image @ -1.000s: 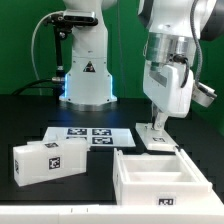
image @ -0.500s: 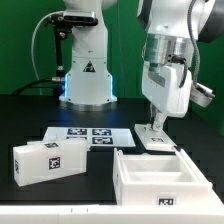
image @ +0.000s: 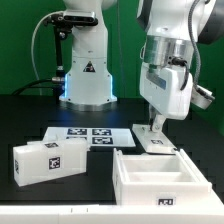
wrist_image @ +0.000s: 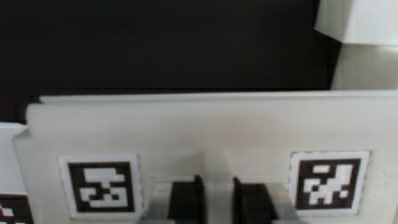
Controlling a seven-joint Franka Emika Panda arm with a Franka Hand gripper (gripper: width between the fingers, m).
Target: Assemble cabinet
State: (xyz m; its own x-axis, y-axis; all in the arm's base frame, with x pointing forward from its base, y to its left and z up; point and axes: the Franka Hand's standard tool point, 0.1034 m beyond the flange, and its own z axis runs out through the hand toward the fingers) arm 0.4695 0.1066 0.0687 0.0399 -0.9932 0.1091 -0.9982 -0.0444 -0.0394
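The cabinet (image: 137, 180), a large open white box frame, lies at the front on the exterior view's right. Just behind it my gripper holds up a small flat white panel (image: 157, 142) with tags. My gripper (image: 154, 128) is closed on this panel. In the wrist view the panel (wrist_image: 196, 125) shows two black-and-white tags, and my gripper (wrist_image: 217, 203) has its dark fingers close together with a thin pale strip of the panel between them. A smaller white tagged block (image: 45, 160) lies at the front on the exterior view's left.
The marker board (image: 62, 133) lies flat in the middle of the black table. The arm's white base (image: 88, 80) stands behind it. Another white piece's corner (wrist_image: 361, 18) shows at the wrist view's edge.
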